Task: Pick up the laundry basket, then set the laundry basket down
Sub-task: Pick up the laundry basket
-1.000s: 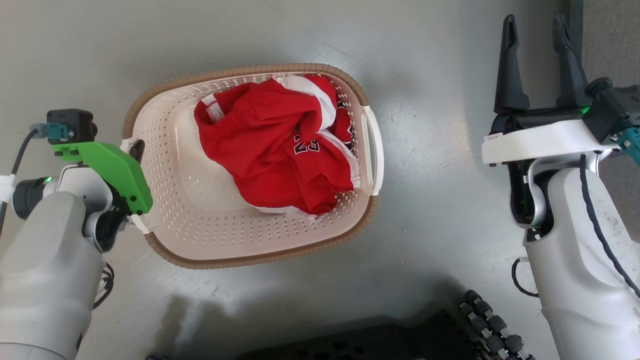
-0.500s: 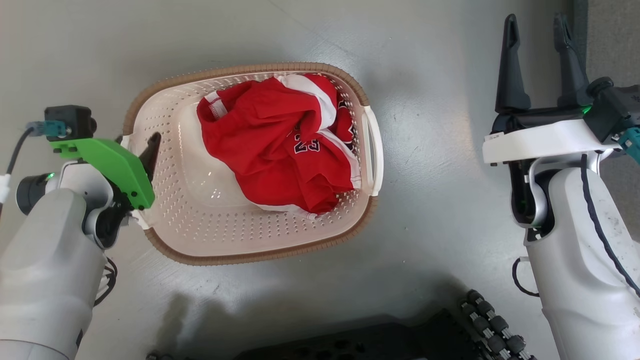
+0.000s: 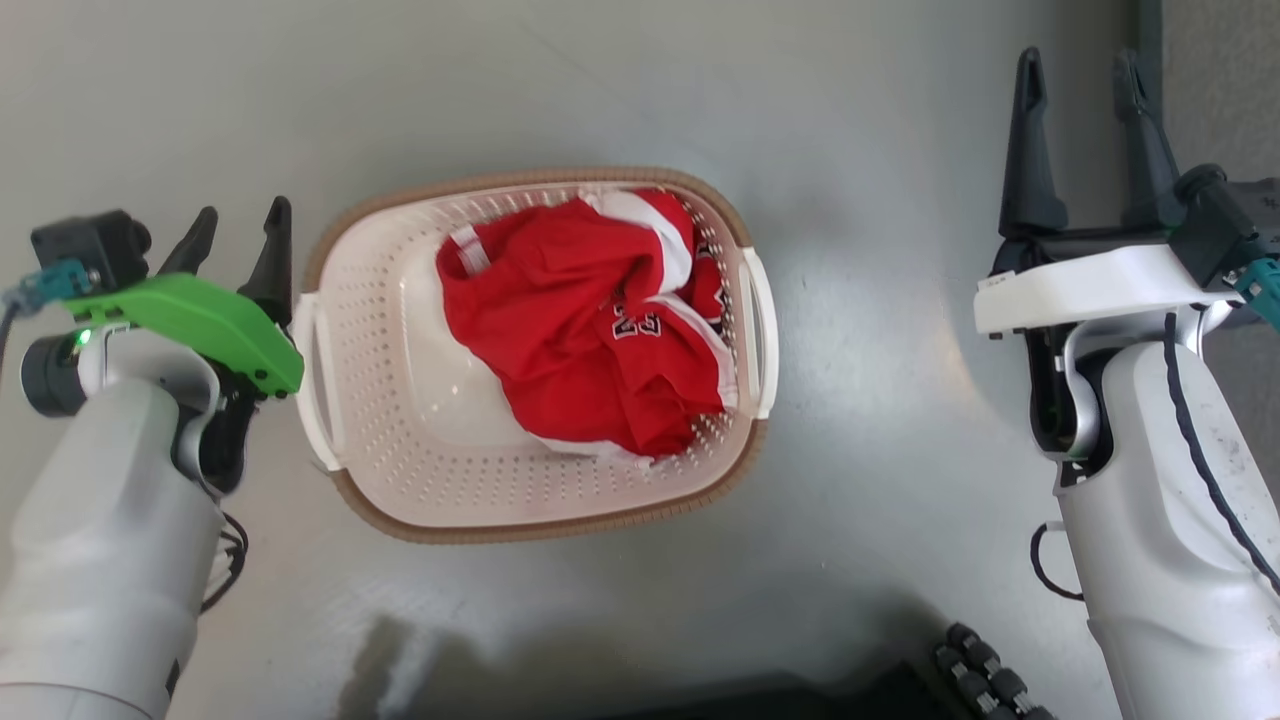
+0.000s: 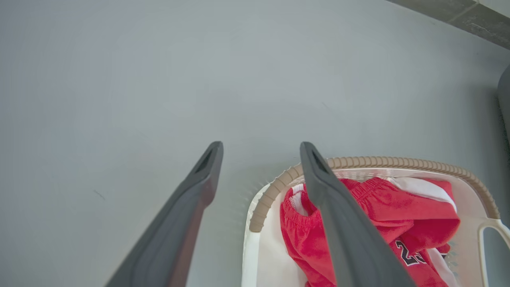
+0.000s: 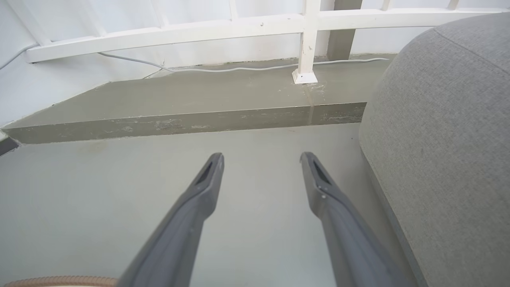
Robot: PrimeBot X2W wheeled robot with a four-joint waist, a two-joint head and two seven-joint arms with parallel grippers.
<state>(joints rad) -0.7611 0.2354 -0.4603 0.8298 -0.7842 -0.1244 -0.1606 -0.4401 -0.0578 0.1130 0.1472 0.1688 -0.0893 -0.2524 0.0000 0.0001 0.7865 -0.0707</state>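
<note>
On floor, laundry basket point(image 3: 400, 430): flat on the grey floor point(image 3: 850, 150), upright, nothing holding it.
Load: red garment point(image 3: 580, 310) with white trim, heaped toward the basket's right and far side; near-left part of the basket is bare.
Left gripper point(image 3: 243, 212): fingers apart and empty, just outside the basket's left handle point(image 3: 312, 390). In the left wrist view one finger crosses the brown rim point(image 4: 275, 187); can't tell if it clears it.
Right gripper point(image 3: 1078, 60): fingers apart and empty, well away from the basket's right handle point(image 3: 762, 330), with grey upholstery point(image 5: 446, 131) close on its outer side.
Stage: basket is down and free. Pre-lift or post-placement, can't tell from this.
Risk 1: grabbing the left handle alone. The load sits on the opposite side, so the basket would tip and the garment could slide out.
Risk 2: thin handle in long tapered fingers. A shallow bite would let it slip or twist.
Risk 3: a left finger catching the rim on any sideways move would push the basket across the floor.
Risk 4: the right arm swinging outward would hit the upholstery.
</note>
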